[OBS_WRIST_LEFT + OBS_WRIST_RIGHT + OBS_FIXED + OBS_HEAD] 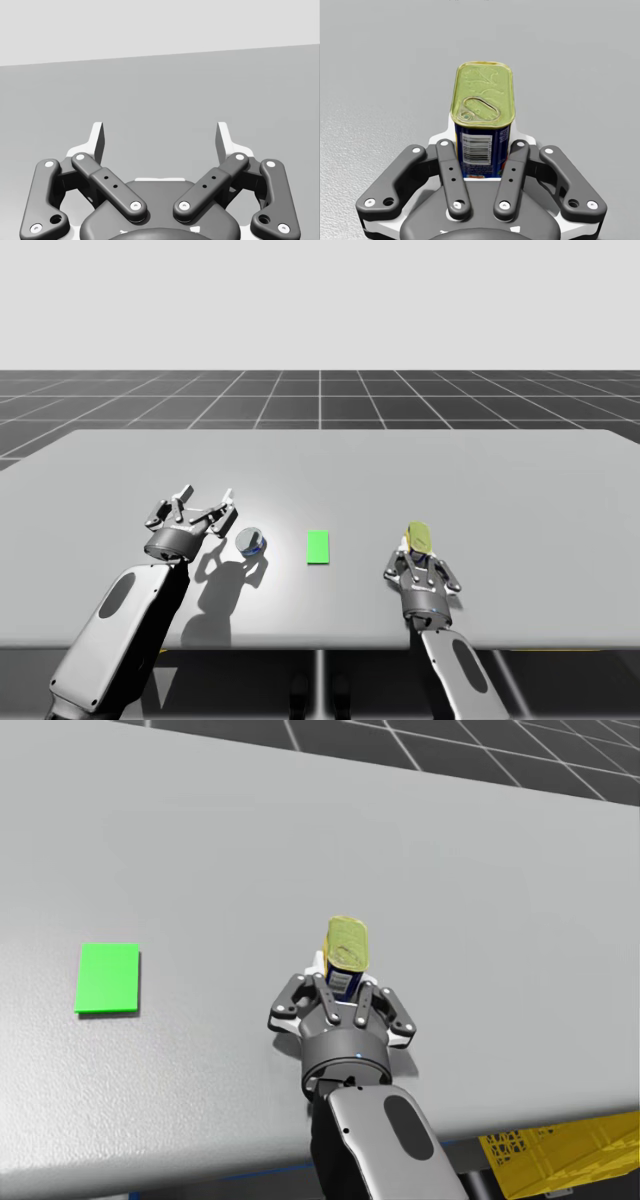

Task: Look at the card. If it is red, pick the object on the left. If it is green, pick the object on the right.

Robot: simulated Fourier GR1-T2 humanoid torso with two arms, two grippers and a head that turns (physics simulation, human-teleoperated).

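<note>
Here, my right gripper clamps the blue rectangular can (gold lid), right of the green card; my left gripper stands spread beside a small round can.

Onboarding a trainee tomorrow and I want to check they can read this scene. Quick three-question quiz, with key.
1. True or false: the card on the table is red.
2. Fill in the blank: the left hand, beside the round can, is ____ (open or shut).
3. Which thing is the right hand shut on?
A. the card
B. the round can
C. the blue rectangular can with the yellow lid

Key
1. False: the card is green.
2. Open, with nothing between its fingers.
3. C: both fingers press its sides in the right wrist view.
</note>
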